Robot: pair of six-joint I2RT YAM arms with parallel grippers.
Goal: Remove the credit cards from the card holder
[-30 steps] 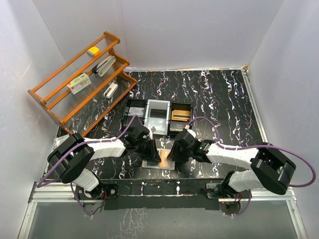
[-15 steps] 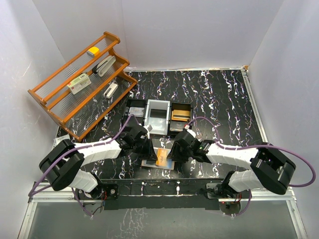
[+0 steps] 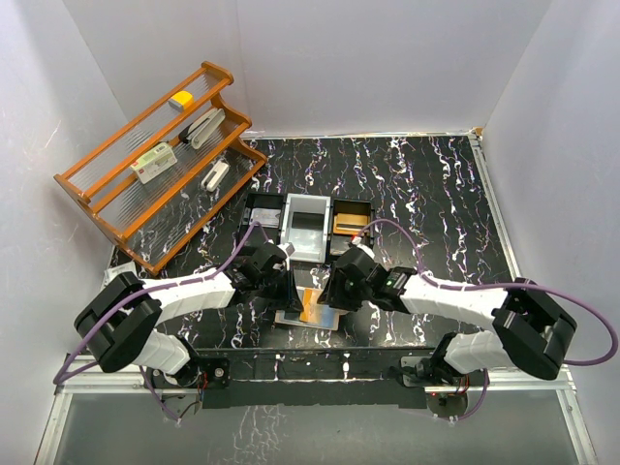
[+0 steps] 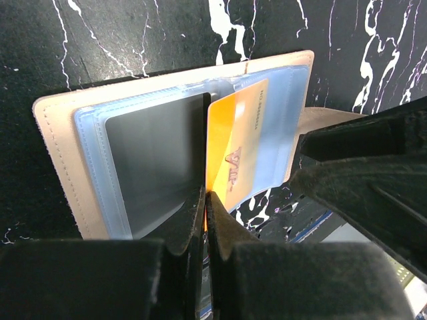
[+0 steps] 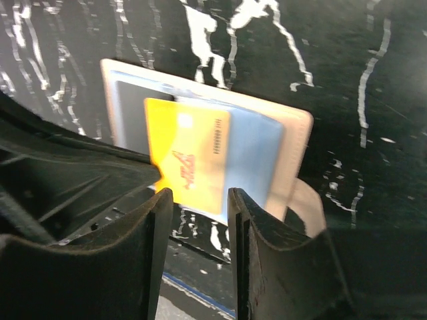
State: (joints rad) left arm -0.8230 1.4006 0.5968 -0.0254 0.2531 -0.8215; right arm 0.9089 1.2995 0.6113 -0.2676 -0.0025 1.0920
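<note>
The beige leather bifold card holder (image 4: 57, 153) lies open and flat on the black, white-veined desk (image 3: 426, 184), close to its near edge and between the two arms. An orange plastic credit card (image 4: 233, 147) sits over the right half's pale blue clear sleeve, beside a grey card (image 4: 157, 167) in the left half. The left end effector (image 4: 205, 197) is pinched together on the orange card's left long edge, close to the near corner. The card's long axis runs from near to far, so drawing it out looks like a sideways pull across that line, toward the left arm. The right end effector (image 5: 200, 200) hangs just above the same card with its jaws apart and nothing between them. It is close enough to press the card holder down if the holder drags. Room is tight: the two end effectors nearly meet, and a black-and-grey three-compartment tray (image 3: 308, 223) sits just beyond.
</note>
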